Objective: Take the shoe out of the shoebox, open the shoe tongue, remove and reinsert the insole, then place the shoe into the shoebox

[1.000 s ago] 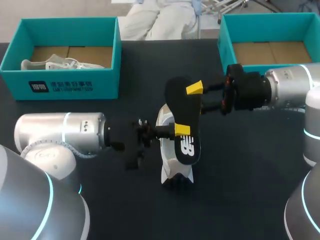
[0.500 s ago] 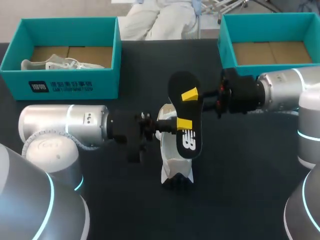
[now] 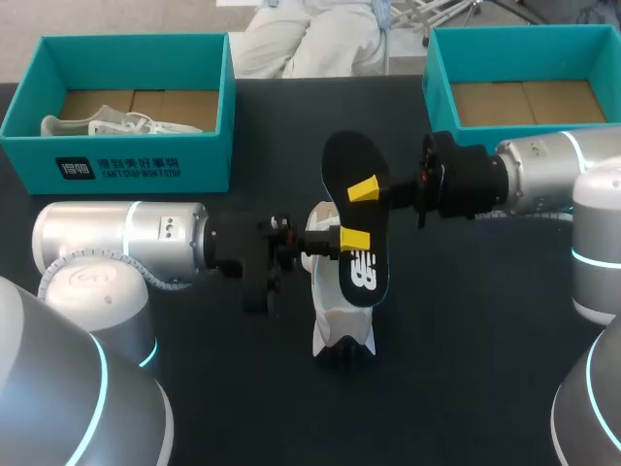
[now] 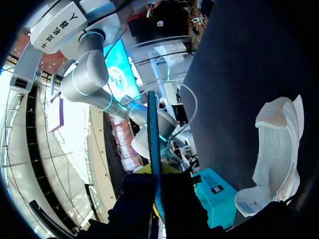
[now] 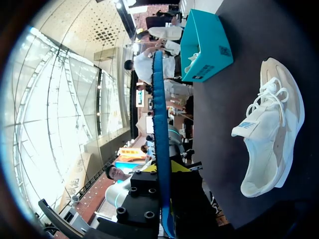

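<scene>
Both grippers are pinching the black insole (image 3: 349,165). My left gripper (image 3: 354,240) is clamping near its middle, and my right gripper (image 3: 364,190) is clamping just beyond. The insole is hanging over the white shoe (image 3: 335,330), which is resting on the table (image 3: 485,340) between my arms.

I judge the step in hand to be reinserting. One arm should be letting go while the other tips the toe end down into the opening. The tongue and collar risk snagging the insole.

The left shoebox (image 3: 116,160) is holding a second shoe (image 3: 97,124). The right shoebox (image 3: 437,87) is sitting behind my right arm.
</scene>
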Action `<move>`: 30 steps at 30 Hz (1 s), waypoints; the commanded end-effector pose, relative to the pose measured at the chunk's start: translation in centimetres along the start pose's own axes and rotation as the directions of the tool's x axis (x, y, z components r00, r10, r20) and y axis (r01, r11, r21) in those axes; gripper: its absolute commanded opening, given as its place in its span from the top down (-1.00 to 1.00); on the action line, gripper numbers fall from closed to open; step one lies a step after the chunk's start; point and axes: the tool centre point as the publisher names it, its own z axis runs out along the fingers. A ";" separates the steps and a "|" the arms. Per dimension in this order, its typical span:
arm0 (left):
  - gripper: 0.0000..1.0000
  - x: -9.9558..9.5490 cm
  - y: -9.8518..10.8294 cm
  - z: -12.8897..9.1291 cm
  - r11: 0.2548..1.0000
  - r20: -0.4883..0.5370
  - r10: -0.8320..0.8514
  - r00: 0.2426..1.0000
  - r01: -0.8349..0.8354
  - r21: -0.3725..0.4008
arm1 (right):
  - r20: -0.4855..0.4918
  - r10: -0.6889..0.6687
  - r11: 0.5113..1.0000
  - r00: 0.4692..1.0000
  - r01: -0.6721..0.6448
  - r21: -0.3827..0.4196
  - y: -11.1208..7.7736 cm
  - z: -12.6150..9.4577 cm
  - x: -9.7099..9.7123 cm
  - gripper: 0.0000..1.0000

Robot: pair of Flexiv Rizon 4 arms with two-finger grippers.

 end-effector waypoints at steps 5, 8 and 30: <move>-1.00 0.3 0.6 -4.1 0.999 -0.027 -0.029 0.999 0.028 -0.023 | 0.004 0.013 1.000 1.000 -0.013 -0.006 0.1 -0.3 -0.5 1.00; -1.00 0.5 1.3 -5.9 0.998 -0.045 -0.044 0.998 0.042 -0.051 | 0.001 0.021 1.000 1.000 -0.021 -0.004 0.1 -0.6 -0.9 1.00; -1.00 -2.6 3.8 -6.1 0.982 -0.399 -0.184 0.898 0.151 -0.112 | -0.024 0.040 0.999 0.999 -0.040 -0.004 -0.2 0.0 -2.5 1.00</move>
